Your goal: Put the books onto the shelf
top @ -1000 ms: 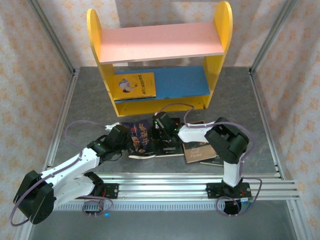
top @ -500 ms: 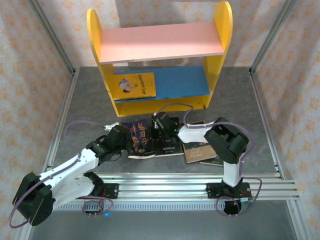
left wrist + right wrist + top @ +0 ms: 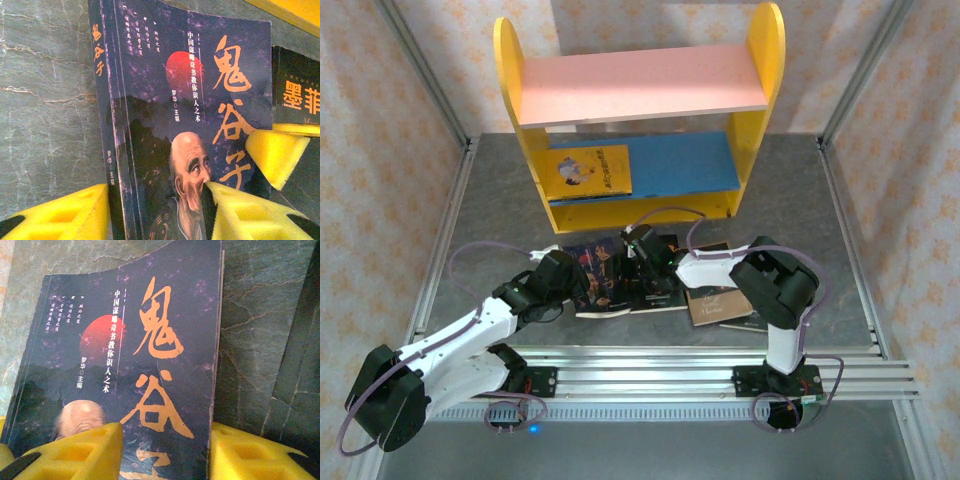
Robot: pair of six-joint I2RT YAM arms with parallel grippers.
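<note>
My left claw (image 3: 566, 276) sat low and left of centre in the overhead view. It was at the left edge of a dark book (image 3: 601, 279) that lay on the grey table (image 3: 500, 220). In my left wrist view its yellow foam pads (image 3: 65, 215) stood spread along the bottom of the frame. One was out over the stone beside the spine, and the other was over the bald man's portrait on the cover. The spine side of the book ran between them with a wide gap, and nothing was squeezed. At the right edge of that frame lay a second dark book (image 3: 295, 95) with orange characters, just beside the first.

My right claw (image 3: 638, 250) was at the first book's upper right corner in the overhead view. From its wrist, its pads (image 3: 75, 452) were also apart at the bottom of the frame. The left one was over the cover and the right one over bare table, with the book's right edge between them, unpinched.

Further right, a brown book (image 3: 720, 302) lay on the table, partly under my right arm. In the upper middle of the overhead view stood the shelf (image 3: 767, 60). A yellow book (image 3: 590, 170) lay at the left of its blue lower board (image 3: 685, 165).
</note>
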